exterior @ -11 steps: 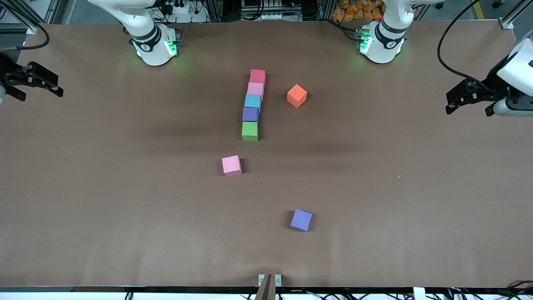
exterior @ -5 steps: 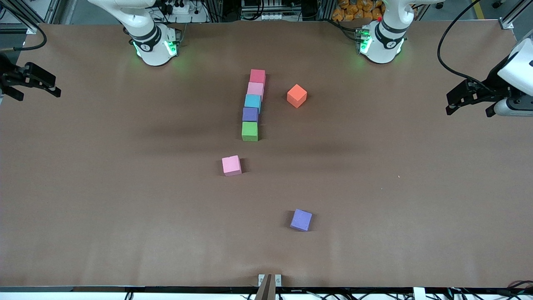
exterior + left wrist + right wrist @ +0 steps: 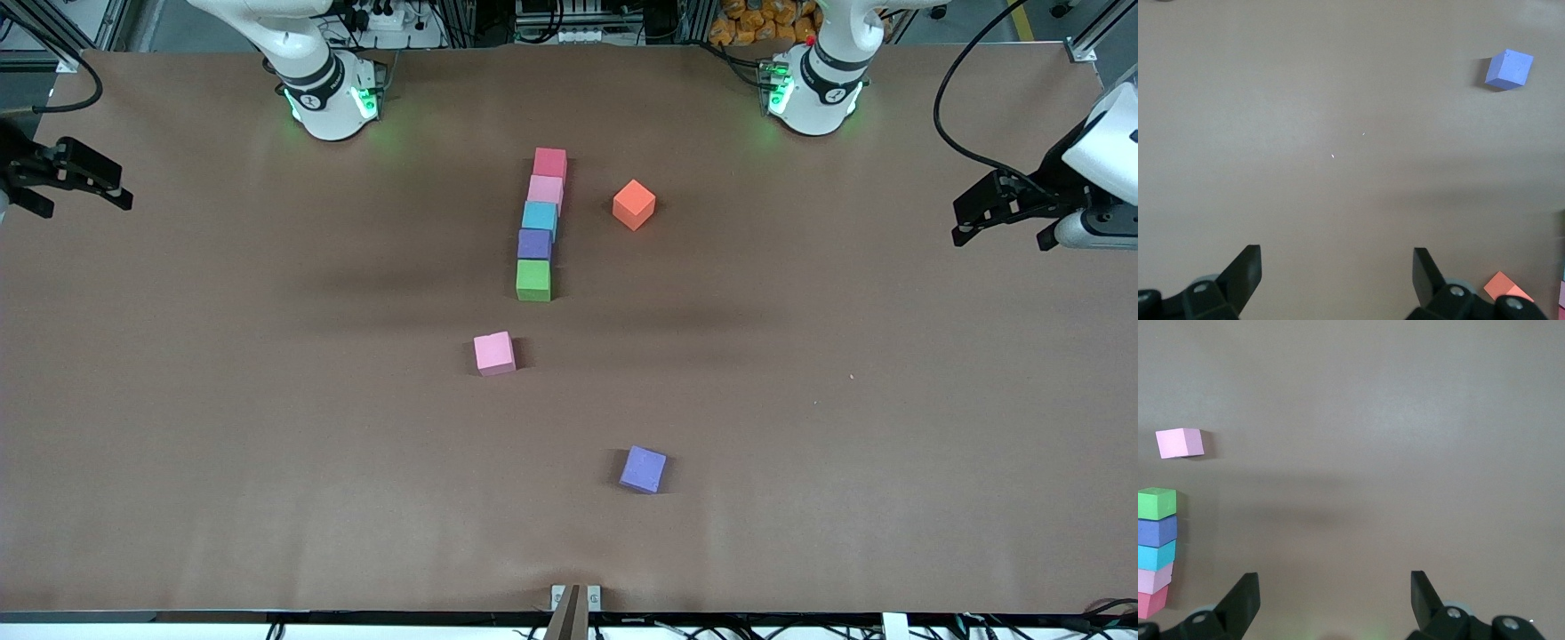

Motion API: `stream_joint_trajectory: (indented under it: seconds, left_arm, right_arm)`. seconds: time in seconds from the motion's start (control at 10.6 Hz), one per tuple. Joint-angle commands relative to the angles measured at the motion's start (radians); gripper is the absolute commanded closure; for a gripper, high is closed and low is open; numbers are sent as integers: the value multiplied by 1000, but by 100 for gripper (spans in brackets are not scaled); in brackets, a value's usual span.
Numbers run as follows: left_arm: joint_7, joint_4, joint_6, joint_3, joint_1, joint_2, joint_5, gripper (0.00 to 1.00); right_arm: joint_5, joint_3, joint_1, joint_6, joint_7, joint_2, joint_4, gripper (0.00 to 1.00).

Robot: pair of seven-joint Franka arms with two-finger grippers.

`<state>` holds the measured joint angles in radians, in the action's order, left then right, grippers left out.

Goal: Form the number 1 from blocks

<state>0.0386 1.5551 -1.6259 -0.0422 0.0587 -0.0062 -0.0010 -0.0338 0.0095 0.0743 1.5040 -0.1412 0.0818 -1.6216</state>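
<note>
Five-block column [image 3: 539, 225] lies mid-table, well apart from released left gripper [image 3: 1000, 212] and released right gripper [image 3: 78, 178]

Front view: high, across the table [image 3: 267, 444], facing both robot bases, taking in the whole top. Left wrist view: looks down past open fingers [image 3: 1245, 270] at bare table, with the lone purple block [image 3: 1509, 69] and orange block [image 3: 1506, 287] at its edges. Right wrist view: likewise downward, catching the block column [image 3: 1157, 550] and lone pink block [image 3: 1179, 443]. All shared with the front view.
</note>
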Motion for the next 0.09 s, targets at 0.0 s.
stream_joint_trajectory:
  seconds: [0.0]
  left_arm:
    - [17, 2, -8, 2, 0, -2, -25, 0]
  right_arm:
    - [9, 18, 21, 2, 0, -4, -1, 0]
